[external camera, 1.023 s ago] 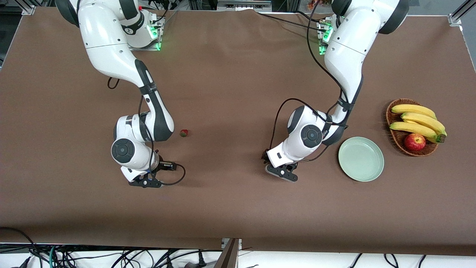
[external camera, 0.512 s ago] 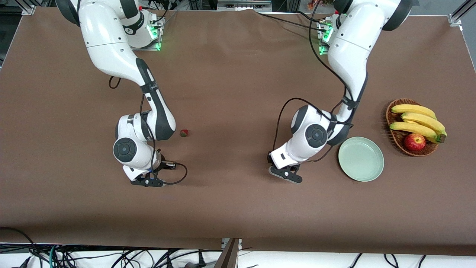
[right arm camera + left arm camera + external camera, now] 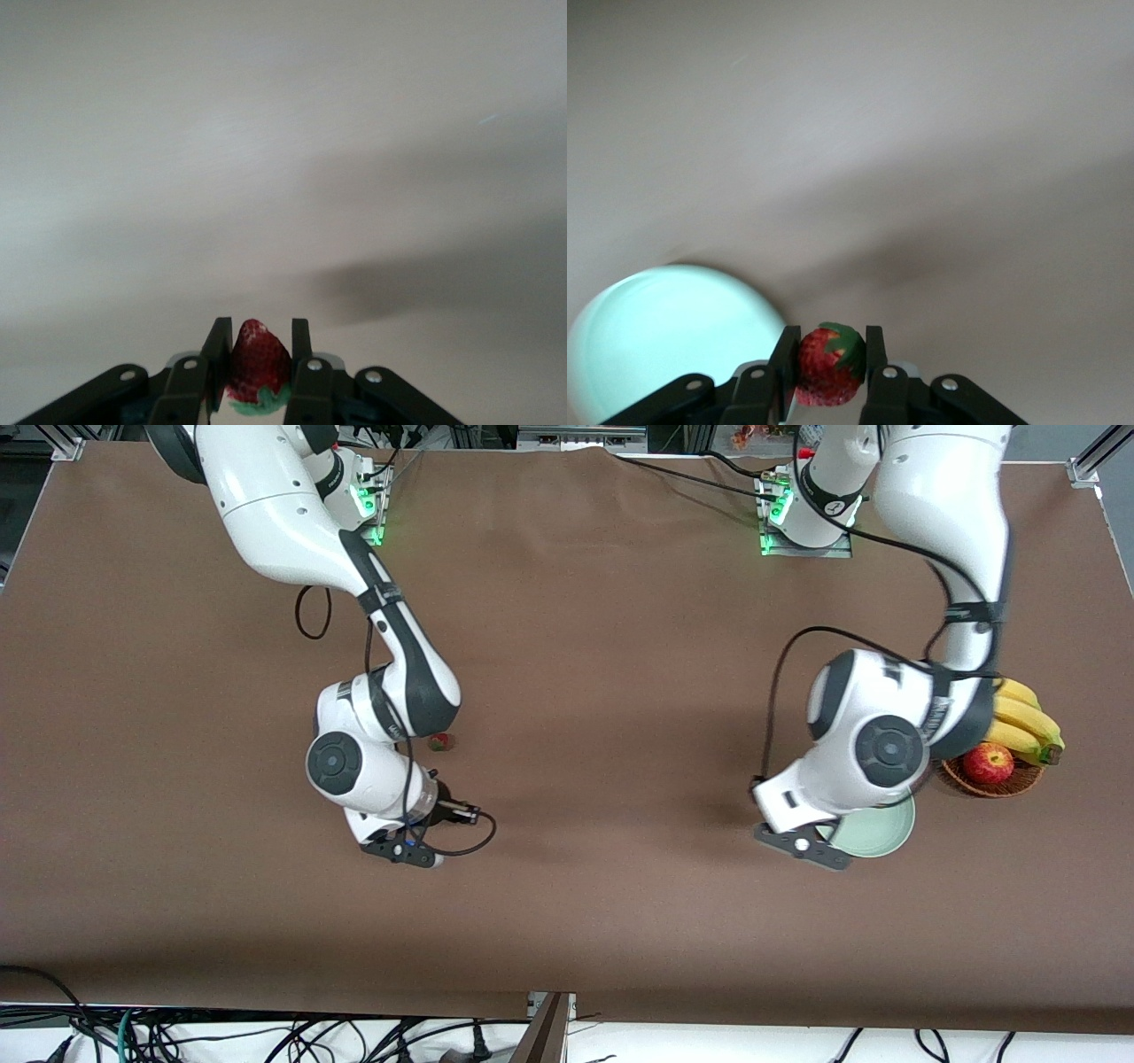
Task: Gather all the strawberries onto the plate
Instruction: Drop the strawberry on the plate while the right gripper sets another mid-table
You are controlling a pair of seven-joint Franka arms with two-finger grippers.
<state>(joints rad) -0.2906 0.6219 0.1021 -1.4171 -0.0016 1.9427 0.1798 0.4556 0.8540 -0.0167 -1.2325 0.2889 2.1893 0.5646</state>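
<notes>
Table (image 3: 602,646): plate (image 3: 886,834) toward left arm's end, basket (image 3: 983,786) just beside at its 2 o'clock; loose strawberry (image 3: 439,741) well apart at plate's 9 o'clock.

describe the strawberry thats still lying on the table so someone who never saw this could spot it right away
Start at the right arm reaching over the bare brown table, far from the wicker basket and plate at the left arm's end. Beside its bent wrist lies the loose strawberry, a tiny red berry with a green cap. Unlike the other two, it sits free on the table, not clamped in a gripper.
</notes>
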